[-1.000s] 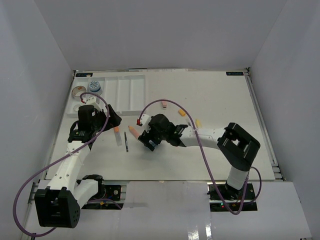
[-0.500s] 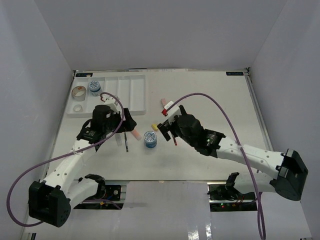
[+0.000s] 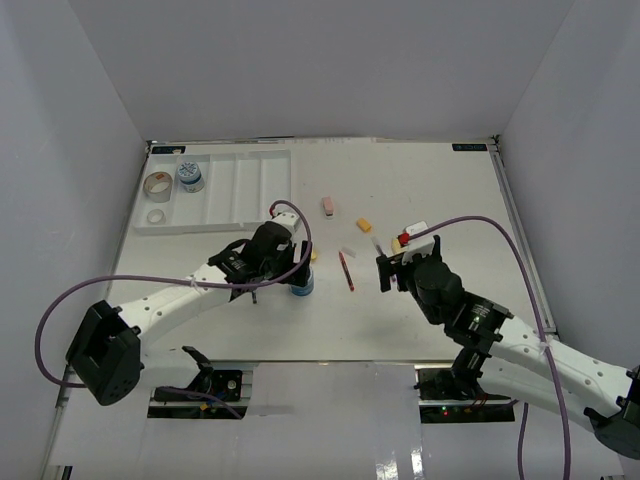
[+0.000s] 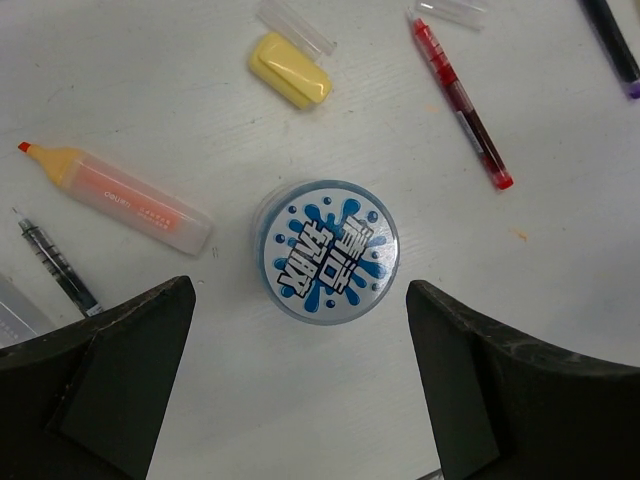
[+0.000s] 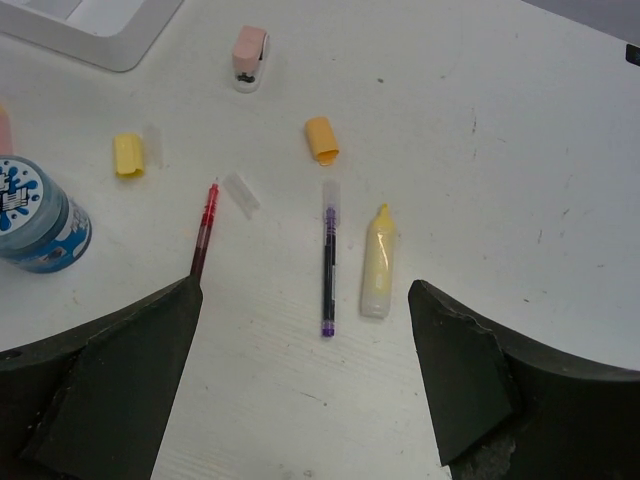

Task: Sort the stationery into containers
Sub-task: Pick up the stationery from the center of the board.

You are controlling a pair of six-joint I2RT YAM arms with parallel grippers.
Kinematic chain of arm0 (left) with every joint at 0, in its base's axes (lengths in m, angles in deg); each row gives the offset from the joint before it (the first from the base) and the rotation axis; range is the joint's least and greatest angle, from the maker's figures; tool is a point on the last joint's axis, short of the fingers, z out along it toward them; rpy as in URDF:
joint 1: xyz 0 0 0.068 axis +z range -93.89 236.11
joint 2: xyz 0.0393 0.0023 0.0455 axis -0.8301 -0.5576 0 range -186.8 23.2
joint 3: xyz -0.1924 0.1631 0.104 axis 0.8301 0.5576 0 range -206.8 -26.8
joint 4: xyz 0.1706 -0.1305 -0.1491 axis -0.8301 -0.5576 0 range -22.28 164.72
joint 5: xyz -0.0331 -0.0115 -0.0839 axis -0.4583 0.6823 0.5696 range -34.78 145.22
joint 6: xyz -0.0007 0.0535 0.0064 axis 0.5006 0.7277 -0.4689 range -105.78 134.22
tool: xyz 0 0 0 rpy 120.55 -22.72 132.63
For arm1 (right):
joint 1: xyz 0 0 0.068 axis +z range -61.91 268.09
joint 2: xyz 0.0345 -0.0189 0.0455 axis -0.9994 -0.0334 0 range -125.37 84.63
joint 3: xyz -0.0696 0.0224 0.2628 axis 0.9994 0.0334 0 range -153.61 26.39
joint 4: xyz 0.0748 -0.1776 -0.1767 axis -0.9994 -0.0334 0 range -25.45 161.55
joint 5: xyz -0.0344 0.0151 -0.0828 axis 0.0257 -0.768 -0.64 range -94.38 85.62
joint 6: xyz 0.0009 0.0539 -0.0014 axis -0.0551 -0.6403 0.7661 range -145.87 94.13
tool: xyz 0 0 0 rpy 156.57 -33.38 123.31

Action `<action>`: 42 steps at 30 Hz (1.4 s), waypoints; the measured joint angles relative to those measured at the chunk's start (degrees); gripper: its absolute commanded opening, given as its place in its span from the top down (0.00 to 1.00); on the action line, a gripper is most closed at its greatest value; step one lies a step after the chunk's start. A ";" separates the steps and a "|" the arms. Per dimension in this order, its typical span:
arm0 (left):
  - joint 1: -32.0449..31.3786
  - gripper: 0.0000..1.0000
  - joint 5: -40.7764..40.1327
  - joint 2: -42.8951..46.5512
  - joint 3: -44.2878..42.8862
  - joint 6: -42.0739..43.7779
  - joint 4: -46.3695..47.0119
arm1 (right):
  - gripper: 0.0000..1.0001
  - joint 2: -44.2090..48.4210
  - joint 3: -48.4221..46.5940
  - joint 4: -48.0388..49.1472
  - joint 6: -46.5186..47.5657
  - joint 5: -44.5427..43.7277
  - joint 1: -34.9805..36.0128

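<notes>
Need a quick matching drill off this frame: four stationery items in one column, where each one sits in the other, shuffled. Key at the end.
Items
1. tape roll
2. round tub on the table
3. yellow marker
4. red pen

Places
A. lying alongside the dark pen
B. centred under the open left tool
C. inside the white tray
D. one end next to a loose clear cap

Pairs: 1-C, 2-B, 3-A, 4-D
</notes>
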 measured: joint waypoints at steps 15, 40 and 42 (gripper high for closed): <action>-4.92 0.02 -3.78 -9.29 -2.08 -0.28 0.00 | 0.10 3.06 3.19 -0.72 -1.44 -2.16 -0.17; -5.66 0.55 -7.80 -11.87 -3.76 -4.46 -0.15 | 0.10 3.17 3.78 -0.74 -1.38 -2.10 -0.31; -5.66 0.58 -8.39 -11.76 -3.76 -4.79 -0.35 | 0.10 3.17 4.02 -0.76 -1.38 -2.03 -0.31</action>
